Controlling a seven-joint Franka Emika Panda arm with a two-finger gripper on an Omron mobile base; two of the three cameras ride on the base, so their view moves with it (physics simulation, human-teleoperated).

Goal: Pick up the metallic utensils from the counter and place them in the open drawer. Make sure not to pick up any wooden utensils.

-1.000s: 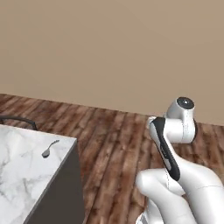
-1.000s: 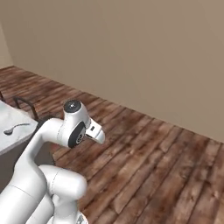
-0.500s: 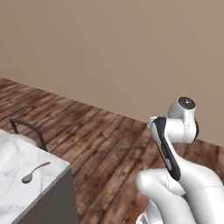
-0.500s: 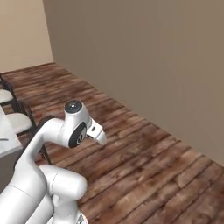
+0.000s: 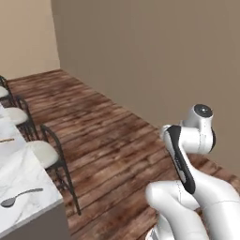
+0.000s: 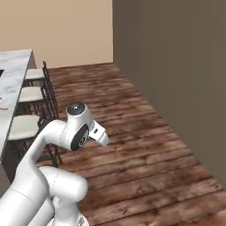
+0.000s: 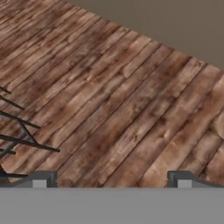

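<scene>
A small silver-grey spoon (image 5: pixel 18 197), one of the metallic utensils, lies on the white marble counter (image 5: pixel 29 176) at the lower left of the left base view. Further back, an orange-brown sliver of a wooden utensil (image 5: pixel 5 139) pokes in at the left edge. The counter (image 6: pixel 14 66) also runs along the left of the right base view. My gripper (image 7: pixel 113 180) is open, its fingertips (image 7: pixel 43 178) wide apart over bare wooden floor, with nothing between them and far from the counter. The open drawer is out of view.
Stools with white seats and black metal frames (image 5: pixel 44 152) (image 6: pixel 31 93) stand in a row along the counter's side, and their legs (image 7: pixel 19 138) cross the left of the hand view. Brown plank floor (image 6: pixel 145 150) spreads to beige walls (image 5: pixel 154 61).
The whole picture has swung in both base views, so the camera has moved: the counter slid to the left edge and the stools came into view. The arm's pose and the open gripper are unchanged.
</scene>
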